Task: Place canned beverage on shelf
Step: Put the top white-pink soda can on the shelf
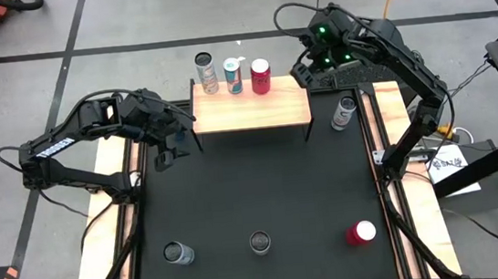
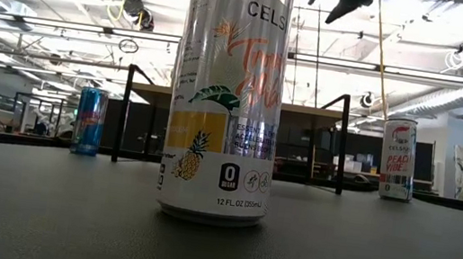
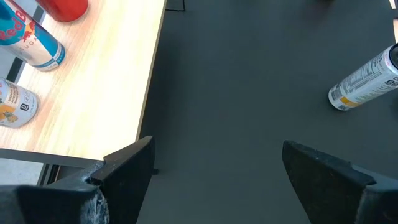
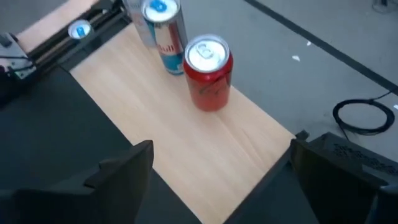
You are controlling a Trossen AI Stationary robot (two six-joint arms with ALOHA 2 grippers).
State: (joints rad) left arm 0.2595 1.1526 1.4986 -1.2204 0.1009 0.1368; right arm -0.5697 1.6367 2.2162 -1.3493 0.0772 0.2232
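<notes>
On the black mat (image 1: 254, 194) I find the shelf (image 1: 251, 112) standing at the far edge, its light-wood board raised on thin black legs. Three cans stand upright in a row along the board's far edge: a pale can (image 1: 206, 72), a blue-and-white can (image 1: 233, 75) and a red can (image 1: 260, 76). They are packed toward the left end, which I judge leaves the right end free for a fourth.

My right gripper (image 1: 302, 72) hangs just beside the red can, off the shelf's far right corner, its jaws spread wide and nothing between them. In the right wrist view the red can stands clear of both fingers, so I judge it has been set down and let go.

My left gripper (image 1: 176, 139) waits at the shelf's left end, jaws also wide and empty.

Five cans are left on the mat: a silver can (image 1: 345, 111) near the shelf's right leg, a blue can near its left leg, and three along the near edge, a grey can (image 1: 178, 253), a pineapple-print can (image 1: 260, 242) and a second red can (image 1: 361, 233).
</notes>
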